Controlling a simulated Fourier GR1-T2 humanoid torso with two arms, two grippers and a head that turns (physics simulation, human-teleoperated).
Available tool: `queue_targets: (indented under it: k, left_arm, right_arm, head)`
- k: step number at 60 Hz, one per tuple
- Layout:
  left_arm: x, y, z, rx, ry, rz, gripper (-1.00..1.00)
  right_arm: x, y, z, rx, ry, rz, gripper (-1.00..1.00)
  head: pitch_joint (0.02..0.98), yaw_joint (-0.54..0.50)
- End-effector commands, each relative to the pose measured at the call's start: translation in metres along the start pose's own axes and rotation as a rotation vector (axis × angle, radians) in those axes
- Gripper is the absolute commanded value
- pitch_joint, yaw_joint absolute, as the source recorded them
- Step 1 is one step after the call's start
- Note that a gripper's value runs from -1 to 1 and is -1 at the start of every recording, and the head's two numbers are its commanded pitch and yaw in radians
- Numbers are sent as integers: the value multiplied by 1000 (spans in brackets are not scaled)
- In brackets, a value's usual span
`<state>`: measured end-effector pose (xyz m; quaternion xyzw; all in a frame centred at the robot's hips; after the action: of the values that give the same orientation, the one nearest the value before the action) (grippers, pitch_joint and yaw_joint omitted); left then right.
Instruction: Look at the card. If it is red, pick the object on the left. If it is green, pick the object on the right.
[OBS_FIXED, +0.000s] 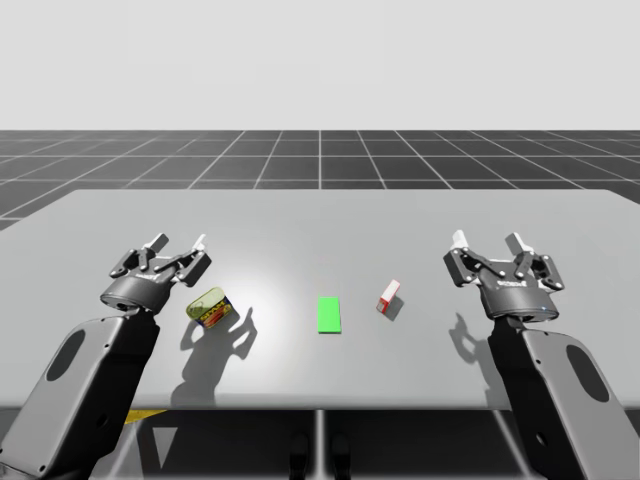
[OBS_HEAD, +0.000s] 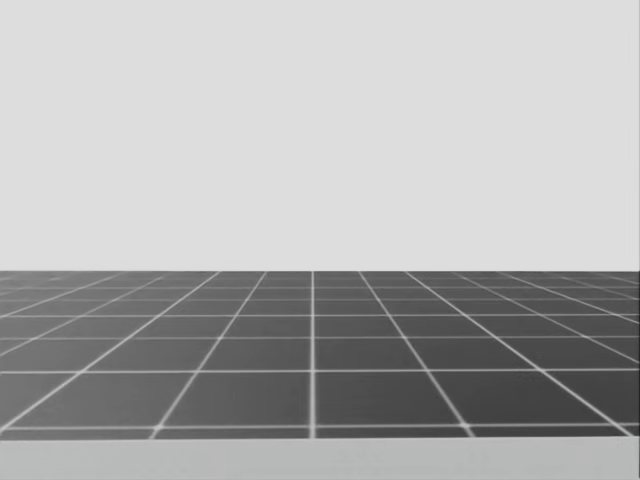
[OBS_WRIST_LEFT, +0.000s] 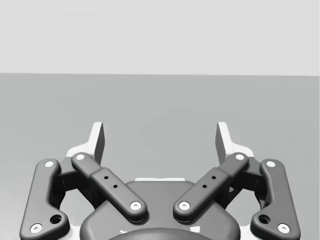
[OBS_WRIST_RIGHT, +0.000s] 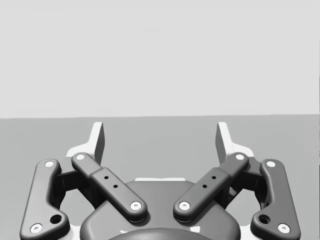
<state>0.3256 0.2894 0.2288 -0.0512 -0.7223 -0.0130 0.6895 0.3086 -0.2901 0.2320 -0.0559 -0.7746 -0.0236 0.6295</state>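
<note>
green card in the middle, a box to its right, both pincers spread wide.
the green card (OBS_FIXED: 329, 314) lies flat on the grey table (OBS_FIXED: 320, 215), its long axis running straight away from me. just to its right, apart from it, lies the small red and white box (OBS_FIXED: 389, 297), its long axis also running away from me with the far end leaning a little to the right. on the card's other side lies a flat can (OBS_FIXED: 209, 307), green, yellow and red, angled across the table. my left pincer (OBS_FIXED: 179, 243) hovers just beside the can and my right pincer (OBS_FIXED: 488, 241) hangs well to the right of the box, each with its fingers wide apart and nothing between them. beyond the table a dark gridded floor (OBS_FIXED: 320, 160) runs to a plain pale grey backdrop (OBS_FIXED: 320, 60).
</note>
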Motion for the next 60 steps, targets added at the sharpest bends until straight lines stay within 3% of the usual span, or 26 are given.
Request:
queue_targets:
  k: [1, 6, 8, 12, 15, 36, 60]
  left_arm:
    - [0, 0, 0, 0, 0, -6, -1000]
    - [0, 0, 0, 0, -2, -7, -1000]
    - [0, 0, 0, 0, -2, -7, -1000]
    - [0, 0, 0, -1, -2, -6, -1000]
    - [0, 0, 0, -1, -1, -6, -1000]
    - [-1, -2, -1, -16, 7, -15, -1000]
    - [-2, -2, -1, -21, 10, -21, -1000]
  right_arm:
    - [0, 0, 2, -14, -5, -10, -1000]
    - [0, -1, 2, -33, -5, -9, -1000]
    - [1, -1, 1, -12, 4, -28, -1000]
    - [0, -2, -1, -11, 14, -10, -1000]
    - [-1, -2, -1, -5, 29, -19, -1000]
    - [-2, -3, -4, -17, 21, -27, -1000]
    - [-3, -4, -5, -26, 6, -8, -1000]
  head:
    - [78, -17]
    - [86, -18]
    - [98, -18]
    - [127, -23]
    - [151, -26]
    - [497, -10]
    - [820, -24]
